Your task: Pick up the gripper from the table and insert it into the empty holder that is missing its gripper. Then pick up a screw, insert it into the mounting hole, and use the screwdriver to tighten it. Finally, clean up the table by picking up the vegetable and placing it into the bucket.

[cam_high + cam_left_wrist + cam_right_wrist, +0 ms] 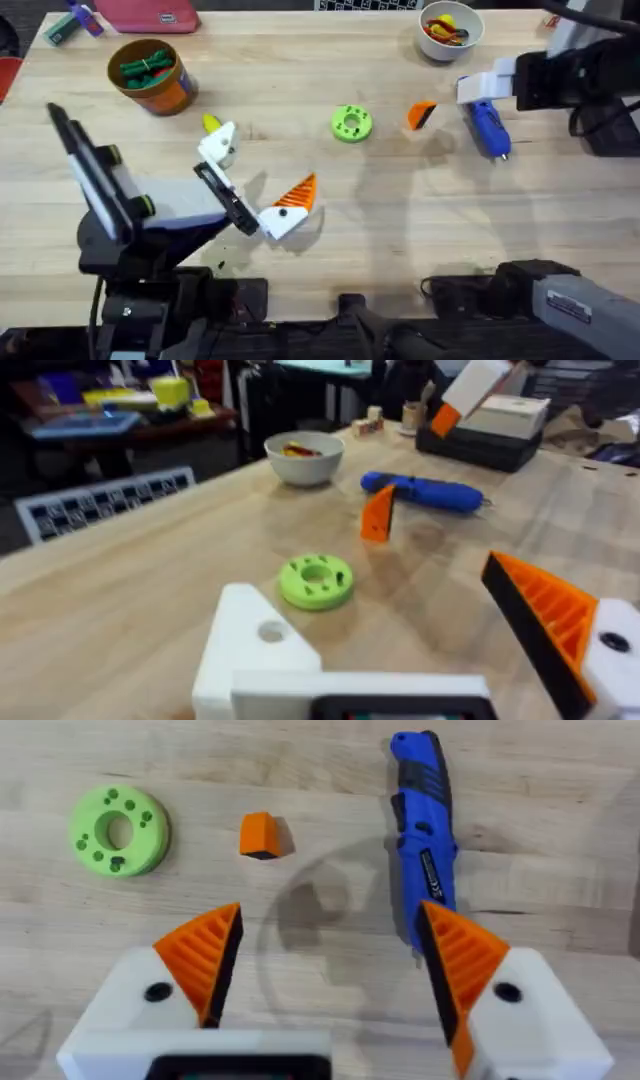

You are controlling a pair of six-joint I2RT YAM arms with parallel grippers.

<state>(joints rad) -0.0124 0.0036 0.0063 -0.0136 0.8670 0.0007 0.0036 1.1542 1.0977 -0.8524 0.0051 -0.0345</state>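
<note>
You're at a robotics lab bench: a pale wooden table (330,220) with arm bases at its near edge, a checkerboard calibration card (100,505) beyond its far edge, and cluttered shelves behind

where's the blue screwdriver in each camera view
Overhead: the blue screwdriver lies at the table's right side, right of the loose orange wedge.
Left wrist: the screwdriver lies just beyond the wedge.
Right wrist: the screwdriver lies beside the wedge.
Shared landmark: the green disc.
</note>
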